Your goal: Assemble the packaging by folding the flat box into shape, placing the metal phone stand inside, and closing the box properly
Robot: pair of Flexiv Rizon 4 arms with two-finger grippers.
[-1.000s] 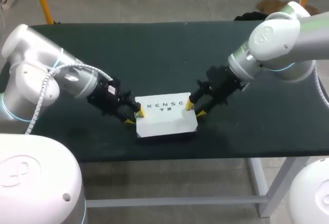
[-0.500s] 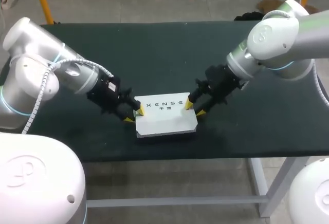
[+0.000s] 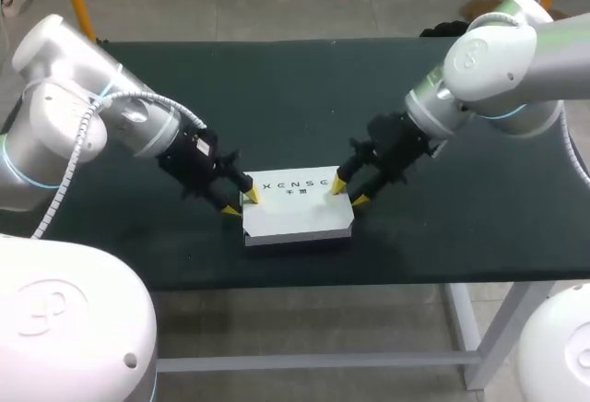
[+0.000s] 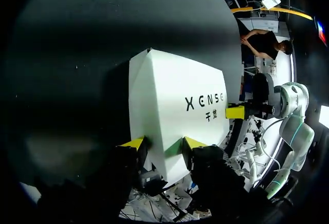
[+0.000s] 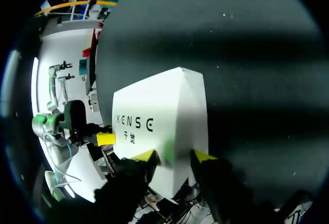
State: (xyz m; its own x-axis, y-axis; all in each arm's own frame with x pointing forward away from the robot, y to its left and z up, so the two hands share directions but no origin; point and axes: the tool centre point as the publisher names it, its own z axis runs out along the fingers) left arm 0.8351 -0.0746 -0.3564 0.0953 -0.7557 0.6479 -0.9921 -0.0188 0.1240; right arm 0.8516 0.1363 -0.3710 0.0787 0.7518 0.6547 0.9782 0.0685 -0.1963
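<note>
box [image 3: 297,206] | between left hand [image 3: 240,203] | right hand [image 3: 349,194] (each spread astride 1 end)

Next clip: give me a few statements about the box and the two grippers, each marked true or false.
1. The box lies on the table with its print facing up. True.
2. The box's lid stands open. False: the box is closed.
3. The left gripper is at the box's left end, the right gripper at its right end. True.
4. The right gripper waits at the table's far edge, away from the box. False: its tips are right at the box.
</note>
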